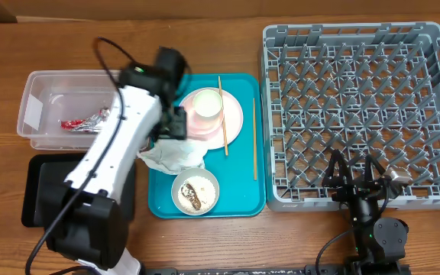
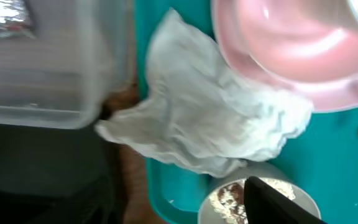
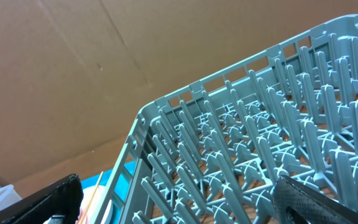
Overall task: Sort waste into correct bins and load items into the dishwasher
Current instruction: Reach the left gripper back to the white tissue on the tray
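My left gripper point(image 1: 170, 124) hovers open and empty over the teal tray's left part, just above the crumpled white napkin point(image 1: 176, 156) point(image 2: 210, 118). Both of its fingers point(image 2: 272, 202) show in the left wrist view. Foil and red scraps point(image 1: 82, 121) lie in the clear tub point(image 1: 33, 107). The black tray point(image 1: 35, 191) sits in front of the tub. The pink bowl point(image 1: 207, 105) stands on the round plate point(image 1: 234, 126). The grey-blue bowl point(image 1: 195, 191) holds rice and a brown lump. One chopstick point(image 1: 222, 114) lies across the plate, the other point(image 1: 254, 149) beside it. My right gripper point(image 1: 354, 182) point(image 3: 179, 208) is open at the dish rack's point(image 1: 357, 99) front edge.
The teal tray point(image 1: 243, 202) holds the dishes and the napkin between the tub and the rack. The left arm point(image 1: 105, 168) stretches over the black tray and the tub's right end. Brown tabletop runs along the front edge.
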You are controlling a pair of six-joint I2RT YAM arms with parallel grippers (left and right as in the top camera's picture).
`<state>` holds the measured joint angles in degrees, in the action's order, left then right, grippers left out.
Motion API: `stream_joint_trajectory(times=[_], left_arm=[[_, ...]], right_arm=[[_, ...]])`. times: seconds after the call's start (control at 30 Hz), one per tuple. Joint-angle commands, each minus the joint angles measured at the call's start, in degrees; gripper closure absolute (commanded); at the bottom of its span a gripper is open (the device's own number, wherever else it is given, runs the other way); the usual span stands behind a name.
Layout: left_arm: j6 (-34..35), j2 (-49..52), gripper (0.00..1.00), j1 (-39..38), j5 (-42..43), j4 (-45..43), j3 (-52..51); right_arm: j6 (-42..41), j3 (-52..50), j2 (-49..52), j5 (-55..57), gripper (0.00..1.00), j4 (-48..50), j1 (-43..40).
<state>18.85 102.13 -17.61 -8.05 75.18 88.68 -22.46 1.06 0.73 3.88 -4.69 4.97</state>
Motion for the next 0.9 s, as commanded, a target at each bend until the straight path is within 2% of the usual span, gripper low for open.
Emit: stream_joint_trajectory(times=[0.0, 0.17, 0.33, 0.6, 0.63, 0.77, 0.87], left_arm=[[3.8, -0.6, 0.30, -3.0, 1.1, -2.3, -7.2], [6.7, -0.6, 0.28, -4.2, 1.4, -11.1, -15.9], [6.6, -0.6, 0.27, -4.2, 5.1, -19.3, -21.4], [6.6, -0.6, 0.26, -4.2, 4.9, -30.6, -28.2], [6.7, -0.6, 0.28, -4.2, 4.7, -31.1, -28.8], [6.6, -0.6, 0.45, -4.2, 4.7, -31.6, -29.6], [5.8, -0.6, 0.48, -4.2, 4.7, -32.1, -29.6]], right_arm=[[0.0, -0.6, -0.5, 0.5, 0.00, 0.3, 0.2], [0.0, -0.6, -0.5, 0.5, 0.00, 0.3, 0.2], [0.0, -0.6, -0.5, 0.5, 0.00, 0.3, 0.2], [0.0, -0.6, -0.5, 0.5, 0.00, 0.3, 0.2], [0.0, -0.6, -0.5, 0.5, 0.00, 0.3, 0.2], [0.0, -0.6, -0.5, 0.6, 0.00, 0.3, 0.2], [0.0, -0.6, -0.5, 0.5, 0.00, 0.3, 0.2]])
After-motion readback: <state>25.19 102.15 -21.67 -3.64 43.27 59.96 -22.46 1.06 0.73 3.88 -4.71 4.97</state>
